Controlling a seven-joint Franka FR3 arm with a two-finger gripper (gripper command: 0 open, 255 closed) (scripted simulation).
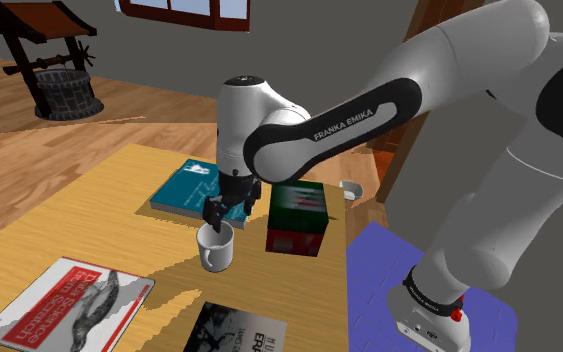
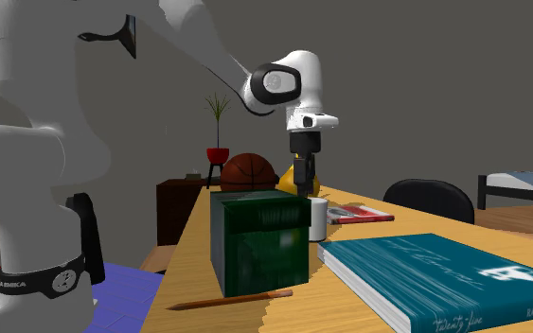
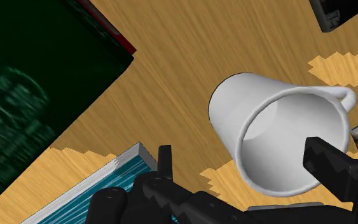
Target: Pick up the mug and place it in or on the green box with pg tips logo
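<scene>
**Open gripper poised at the rim of the mug**

The white mug (image 1: pixel 215 250) stood upright on the wooden counter (image 1: pixel 89 215), mouth up. In the shoulder view it sat just left of the green box (image 1: pixel 298 212) with a narrow strip of counter between them, so the two did not touch. The box showed a dark green top and a red band low on its side. The mug's handle (image 3: pixel 346 95) pointed away from the box.

The black gripper (image 1: pixel 219 218) hung straight down over the mug, fingers apart and clamped on nothing. In the wrist view one finger (image 3: pixel 329 167) lay across the mug's open mouth, and the other (image 3: pixel 165 160) stood outside the wall, clear of it. Whether the first finger touched the rim could not be told.

A teal book (image 1: pixel 189 187) lay flat on the far side of the mug, left of the box in the shoulder view. A red and white magazine (image 1: pixel 67 300) and a dark book (image 1: pixel 237 330) lay at the near edge. In the second exterior view a pencil (image 2: pixel 231 300) lay on the counter close beside the box.
</scene>
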